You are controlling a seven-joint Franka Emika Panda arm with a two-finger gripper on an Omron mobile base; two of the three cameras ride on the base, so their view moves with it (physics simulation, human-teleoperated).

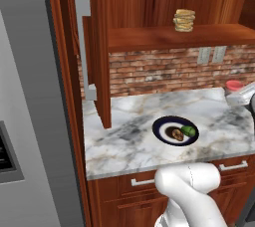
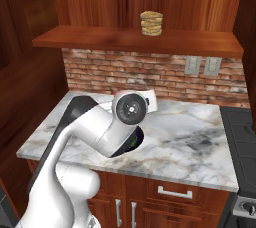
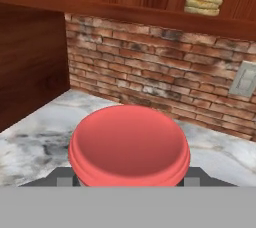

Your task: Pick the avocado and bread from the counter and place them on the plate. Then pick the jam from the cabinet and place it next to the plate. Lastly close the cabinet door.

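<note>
The plate (image 1: 162,124) with its navy rim lies on the marble counter (image 1: 124,141). On it sit the brown bread (image 1: 175,133) and, to its right, the green avocado (image 1: 189,131). My gripper (image 1: 240,94) hangs over the counter to the plate's right, near the brick wall, shut on the pinkish-red jam (image 1: 233,85). In the hand view the jam (image 3: 129,144) sits wide between my two fingertips (image 3: 62,179). The cabinet door (image 1: 99,47) stands open at the left, its silver bar handle (image 1: 83,47) facing me. In the right base view my arm covers most of the plate.
A stack of tan discs (image 1: 184,20) stands on the wooden cabinet shelf (image 1: 179,37) above the brick backsplash (image 1: 164,69). Grey fridge (image 1: 30,111) fills the left side. Wall outlets (image 2: 202,65) are at the right, and a dark stove edge (image 2: 242,137) borders the counter.
</note>
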